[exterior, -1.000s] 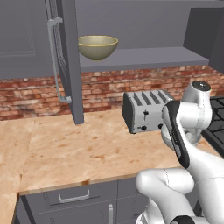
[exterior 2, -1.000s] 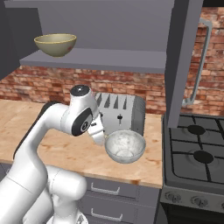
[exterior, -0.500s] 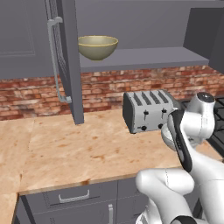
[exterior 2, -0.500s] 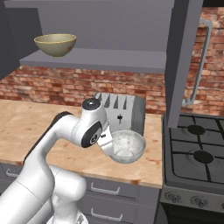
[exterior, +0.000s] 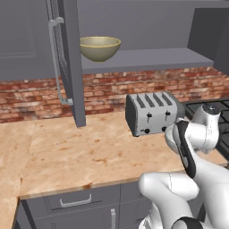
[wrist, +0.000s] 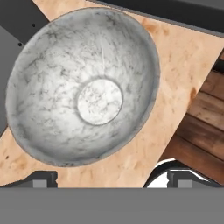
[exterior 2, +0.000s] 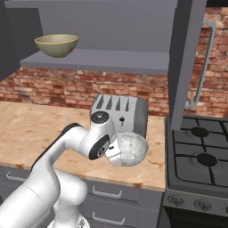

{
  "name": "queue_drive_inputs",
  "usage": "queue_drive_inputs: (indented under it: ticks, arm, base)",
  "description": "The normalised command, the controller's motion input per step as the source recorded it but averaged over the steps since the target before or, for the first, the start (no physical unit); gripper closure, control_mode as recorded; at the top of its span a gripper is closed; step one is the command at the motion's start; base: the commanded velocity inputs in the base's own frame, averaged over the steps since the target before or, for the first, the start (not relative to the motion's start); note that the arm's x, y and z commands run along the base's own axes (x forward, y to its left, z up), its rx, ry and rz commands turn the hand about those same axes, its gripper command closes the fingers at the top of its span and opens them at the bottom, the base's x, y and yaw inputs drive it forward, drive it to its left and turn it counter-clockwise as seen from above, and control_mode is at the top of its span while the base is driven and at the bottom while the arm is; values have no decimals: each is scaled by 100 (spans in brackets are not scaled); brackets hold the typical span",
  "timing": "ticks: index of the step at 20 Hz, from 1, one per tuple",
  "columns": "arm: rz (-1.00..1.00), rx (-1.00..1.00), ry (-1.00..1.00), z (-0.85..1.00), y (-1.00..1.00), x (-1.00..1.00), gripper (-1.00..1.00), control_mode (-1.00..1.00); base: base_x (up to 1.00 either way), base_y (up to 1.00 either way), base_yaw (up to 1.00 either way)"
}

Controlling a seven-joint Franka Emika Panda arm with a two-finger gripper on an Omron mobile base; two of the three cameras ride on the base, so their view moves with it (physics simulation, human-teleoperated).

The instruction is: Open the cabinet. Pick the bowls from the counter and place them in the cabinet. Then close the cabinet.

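Observation:
The cabinet (exterior: pixel 67 67) stands open, and the glossy olive-tan bowl (exterior: pixel 99 47) (exterior 2: pixel 56 45) rests on its shelf. The white marbled bowl (exterior 2: pixel 132 149) (wrist: pixel 83 83) sits upright on the counter (exterior: pixel 80 152) (exterior 2: pixel 31 129) near the front edge, just in front of the toaster. My gripper (wrist: pixel 112 178) (exterior 2: pixel 116 154) hovers close over the near rim of this bowl, pointing down into it. It is open, with its two dark fingertips (wrist: pixel 41 177) spread wide and nothing between them.
A silver toaster (exterior: pixel 152 112) (exterior 2: pixel 119 113) stands behind the marbled bowl. To the right of the counter sits a black gas stove (exterior 2: pixel 200 156). The cabinet's right door (exterior 2: pixel 187 58) hangs open above the stove's edge. Grey drawers (exterior: pixel 76 201) run below.
My hand has dropped lower and to the right, closer to the marbled bowl. The jaws stayed open and neither bowl has moved.

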Motion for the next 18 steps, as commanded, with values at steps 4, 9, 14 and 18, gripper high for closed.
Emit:
queue_drive_inputs:
  ticks: [4, 9, 14, 18]
  arm:
    - [0, 0, 4, -27, -20, 14, -100, -100]
    - [-1, 0, 3, -26, -20, 16, -100, -100]
    - [0, 0, 1, -20, -18, 20, -100, -100]
    - [0, 0, 1, -21, -11, 10, -100, -100]
  base:
    - [0, 0, 0]
    - [0, 0, 0]
    - [0, 0, 0]
    - [0, 0, 0]
